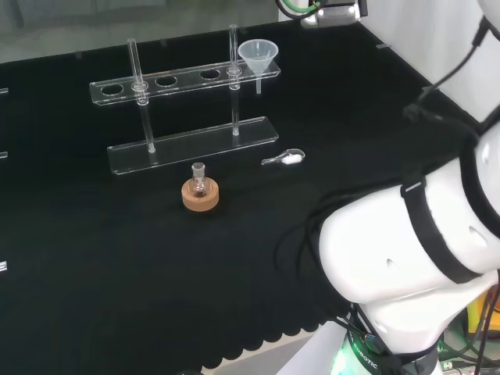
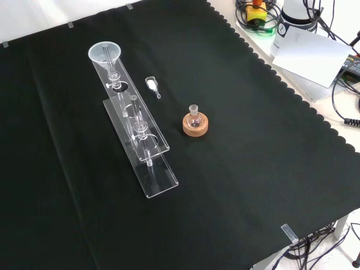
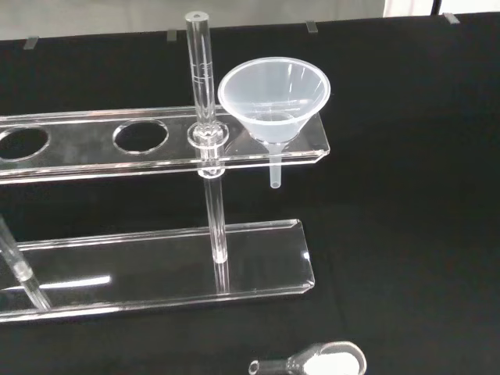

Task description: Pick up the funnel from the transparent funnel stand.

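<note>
Head view: the clear funnel (image 1: pixel 258 55) sits in the rightmost hole of the transparent funnel stand (image 1: pixel 187 144); a small flask on its cork ring (image 1: pixel 201 195) stands nearer. Front view: a clear spoon (image 2: pixel 152 85) (white powder inside). Wrist view: the funnel's stem hangs below the shelf. The hand's fingers: cannot tell.

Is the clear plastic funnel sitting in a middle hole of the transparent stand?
No, the clear plastic funnel sits in the end hole of the transparent stand's upper shelf; the other holes are empty.

funnel (image 1: pixel 258 55) in stand's (image 1: pixel 187 78) right end, head view
</note>
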`<state>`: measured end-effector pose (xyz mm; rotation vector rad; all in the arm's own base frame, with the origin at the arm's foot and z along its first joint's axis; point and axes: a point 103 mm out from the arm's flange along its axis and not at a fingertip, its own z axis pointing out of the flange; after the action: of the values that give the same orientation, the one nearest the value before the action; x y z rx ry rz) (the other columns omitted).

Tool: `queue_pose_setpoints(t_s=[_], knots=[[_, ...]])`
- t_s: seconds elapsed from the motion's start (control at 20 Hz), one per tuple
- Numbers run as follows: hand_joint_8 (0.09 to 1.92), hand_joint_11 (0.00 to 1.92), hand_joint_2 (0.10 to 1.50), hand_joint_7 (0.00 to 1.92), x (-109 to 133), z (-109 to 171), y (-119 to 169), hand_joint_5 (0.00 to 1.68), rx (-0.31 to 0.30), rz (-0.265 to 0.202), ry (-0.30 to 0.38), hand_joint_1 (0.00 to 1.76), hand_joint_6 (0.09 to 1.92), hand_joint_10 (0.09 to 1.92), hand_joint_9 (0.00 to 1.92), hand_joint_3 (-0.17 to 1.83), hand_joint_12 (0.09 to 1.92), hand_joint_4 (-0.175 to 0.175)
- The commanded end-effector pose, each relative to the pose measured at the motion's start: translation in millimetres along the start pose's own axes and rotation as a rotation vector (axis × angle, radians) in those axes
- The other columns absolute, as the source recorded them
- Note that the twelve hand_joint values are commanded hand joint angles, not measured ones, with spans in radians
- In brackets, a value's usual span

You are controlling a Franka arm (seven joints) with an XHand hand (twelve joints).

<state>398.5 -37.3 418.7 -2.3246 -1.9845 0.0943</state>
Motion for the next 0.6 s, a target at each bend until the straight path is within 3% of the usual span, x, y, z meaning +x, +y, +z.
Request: queue_pose_setpoints(t_s=[0.05, 0.2, 0.6], knots=[[0.48, 0.12, 1.17, 0.03, -28, 10, 89, 0.18, 0.004, -0.029, 0.030, 0.02, 0.09, 0.62, 0.16, 0.38, 1.36, 0.030], [0.48, 0.12, 1.17, 0.04, -29, 18, 113, 0.19, 0.015, -0.048, 0.029, 0.04, 0.09, 0.63, 0.17, 0.38, 1.36, 0.028], [0.49, 0.12, 1.10, 0.06, -26, 51, 142, 0.18, 0.093, -0.094, 0.008, 0.13, 0.09, 0.63, 0.18, 0.34, 1.37, 0.024]])
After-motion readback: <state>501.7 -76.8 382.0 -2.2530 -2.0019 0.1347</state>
